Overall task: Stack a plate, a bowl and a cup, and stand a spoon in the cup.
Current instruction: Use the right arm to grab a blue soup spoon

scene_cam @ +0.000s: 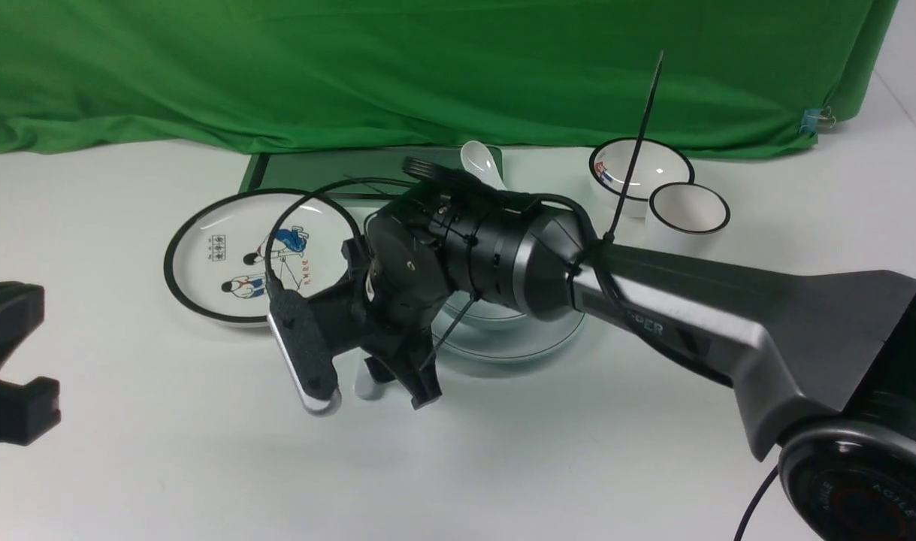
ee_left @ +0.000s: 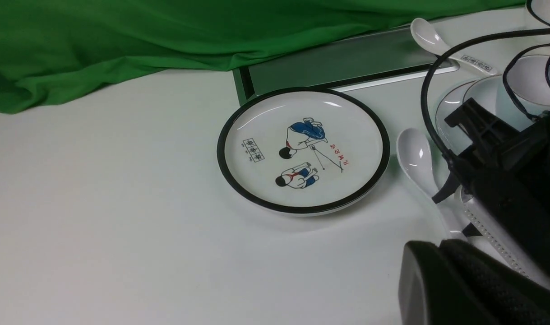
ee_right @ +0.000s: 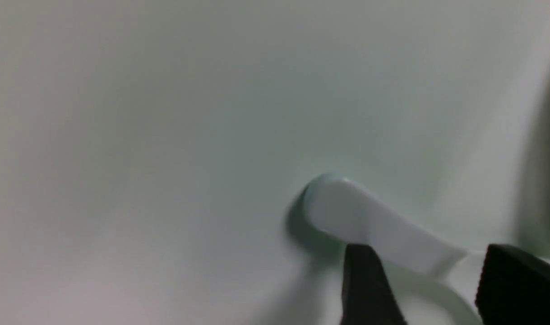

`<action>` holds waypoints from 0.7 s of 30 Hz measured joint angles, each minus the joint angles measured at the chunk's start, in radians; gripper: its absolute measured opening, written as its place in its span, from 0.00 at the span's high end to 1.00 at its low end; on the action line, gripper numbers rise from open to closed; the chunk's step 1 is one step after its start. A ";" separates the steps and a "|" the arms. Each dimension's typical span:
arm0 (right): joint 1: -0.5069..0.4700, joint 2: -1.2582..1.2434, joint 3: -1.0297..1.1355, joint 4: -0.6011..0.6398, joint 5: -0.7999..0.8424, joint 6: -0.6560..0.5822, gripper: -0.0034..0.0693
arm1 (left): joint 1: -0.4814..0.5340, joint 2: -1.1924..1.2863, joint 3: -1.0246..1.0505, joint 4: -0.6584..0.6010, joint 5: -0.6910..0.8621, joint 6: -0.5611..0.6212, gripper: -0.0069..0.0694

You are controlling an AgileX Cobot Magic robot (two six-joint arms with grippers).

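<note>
Between the cartoon plate (scene_cam: 225, 282) and the pale blue-grey plate (scene_cam: 503, 349), the plain spoon (ee_left: 417, 151) lies on the white table (scene_cam: 164, 421), with its handle end towards the robot. Only a narrow gap separates the spoon's bowl part from the black rim of the cartoon plate, and the pale plate is also near on the other side. The right gripper (ee_right: 428, 275) is low over this handle; its fingers stand apart, both on the same side of the handle, and I cannot tell whether either finger touches it. Wider room is on the robot's left, and also on the near side of the spoon, where the white surface stretches. The left gripper (ee_left: 437, 243) has its fingertips closed together, with nothing between them, well apart from the plates. The pale bowl (scene_cam: 495, 312) sits on the pale plate, and the pale cup (ee_left: 523, 101) stands in the bowl. The right arm covers much of this stack in the front view, and the cup is hidden there. Behind, the printed spoon (ee_left: 471, 58) is partly hidden by a cable in the left wrist view, close to the green tray (ee_left: 347, 58). At the left side of the front view, the left gripper is cut off. The right wrist view is blurred and shows only part of the plain spoon.
</note>
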 joint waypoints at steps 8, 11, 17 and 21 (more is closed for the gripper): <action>0.000 0.002 0.003 0.000 -0.064 -0.046 0.44 | 0.000 0.000 0.000 -0.023 0.000 0.000 0.95; 0.000 0.008 0.003 -0.001 -0.070 -0.065 0.44 | 0.000 0.000 0.000 -0.027 0.000 0.000 0.95; 0.003 0.020 0.018 0.000 -0.081 -0.103 0.44 | 0.000 0.000 0.000 -0.037 0.000 0.000 0.95; 0.018 0.027 0.019 0.014 -0.097 -0.129 0.49 | 0.000 0.000 0.000 -0.047 0.000 0.001 0.95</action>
